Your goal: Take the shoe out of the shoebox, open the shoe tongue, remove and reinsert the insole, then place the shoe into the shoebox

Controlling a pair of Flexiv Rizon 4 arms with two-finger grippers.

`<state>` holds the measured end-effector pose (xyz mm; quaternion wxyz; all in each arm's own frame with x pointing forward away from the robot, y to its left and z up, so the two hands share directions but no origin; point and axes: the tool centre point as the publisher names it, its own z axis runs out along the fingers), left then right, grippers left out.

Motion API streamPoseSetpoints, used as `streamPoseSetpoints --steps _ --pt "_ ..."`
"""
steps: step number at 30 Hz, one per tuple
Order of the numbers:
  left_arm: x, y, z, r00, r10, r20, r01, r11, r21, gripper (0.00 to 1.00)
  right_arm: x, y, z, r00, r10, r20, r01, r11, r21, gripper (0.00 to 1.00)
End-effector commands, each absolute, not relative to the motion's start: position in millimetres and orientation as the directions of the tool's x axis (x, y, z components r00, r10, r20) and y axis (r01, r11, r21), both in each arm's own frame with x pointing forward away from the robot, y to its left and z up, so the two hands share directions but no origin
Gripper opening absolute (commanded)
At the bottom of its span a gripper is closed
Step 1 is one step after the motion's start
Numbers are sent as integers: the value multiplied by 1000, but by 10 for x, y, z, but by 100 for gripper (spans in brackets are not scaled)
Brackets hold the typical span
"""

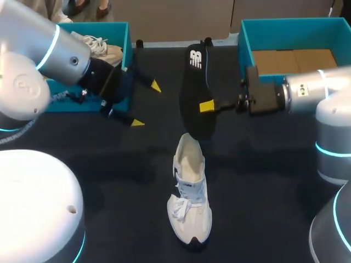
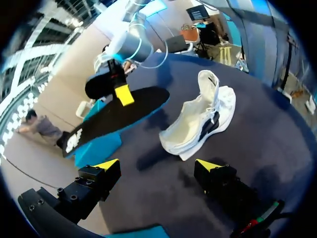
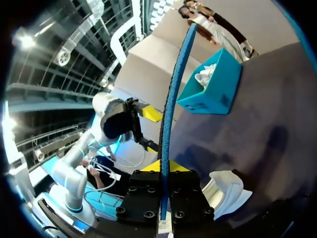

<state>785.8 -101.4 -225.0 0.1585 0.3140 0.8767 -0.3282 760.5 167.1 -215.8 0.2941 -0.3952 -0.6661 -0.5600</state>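
Right hand clamps the black insole above the bench; the white shoe lies at its 6 o'clock. Left hand hangs released, empty.

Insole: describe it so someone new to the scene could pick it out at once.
On the dark table, find the white shoe near the middle. Just beyond its heel, the right hand holds the insole above the table. It is the only long, flat, black piece, with a white mark at one end.
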Motion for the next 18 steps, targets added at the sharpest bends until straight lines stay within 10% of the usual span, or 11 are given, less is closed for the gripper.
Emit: streamPoseSetpoints --steps 1,18 --pt "7832 -944 -2194 -915 395 -75 383 797 -467 100 7421 1776 -2165 -556 246 794 817 -14 576 0" --pt "7693 -1100 -2480 -943 330 37 284 859 -426 100 7450 1698 -2260 -583 239 776 796 -25 605 0"
